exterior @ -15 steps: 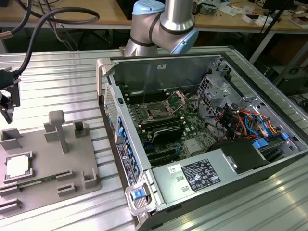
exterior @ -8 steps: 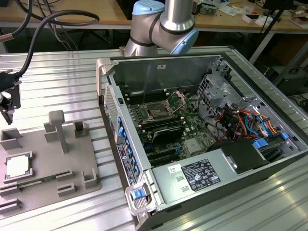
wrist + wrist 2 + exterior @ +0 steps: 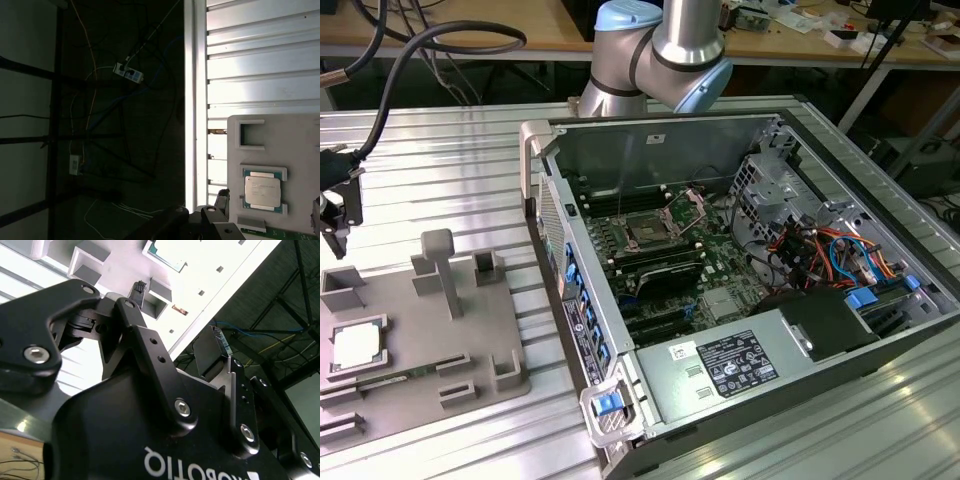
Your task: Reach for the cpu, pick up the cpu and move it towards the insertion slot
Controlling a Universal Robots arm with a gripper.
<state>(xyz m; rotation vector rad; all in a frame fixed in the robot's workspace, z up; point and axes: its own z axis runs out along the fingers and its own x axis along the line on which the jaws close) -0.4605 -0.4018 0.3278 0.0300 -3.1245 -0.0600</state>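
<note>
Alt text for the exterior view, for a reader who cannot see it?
The cpu lies in a recess of the grey tray at the exterior view's left, the black tool hanging near the tray's far edge, clear of the cpu. To the exterior view's right, an open computer case shows the insertion slot inside, the arm behind it.

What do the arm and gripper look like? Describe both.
The arm has silver-grey metal tubes with pale blue joint caps. A thick black cable runs to its gripper end. In the second wrist view the gripper is matte black, built of angular linked bars with silver bolt heads and white lettering on its body.
</note>
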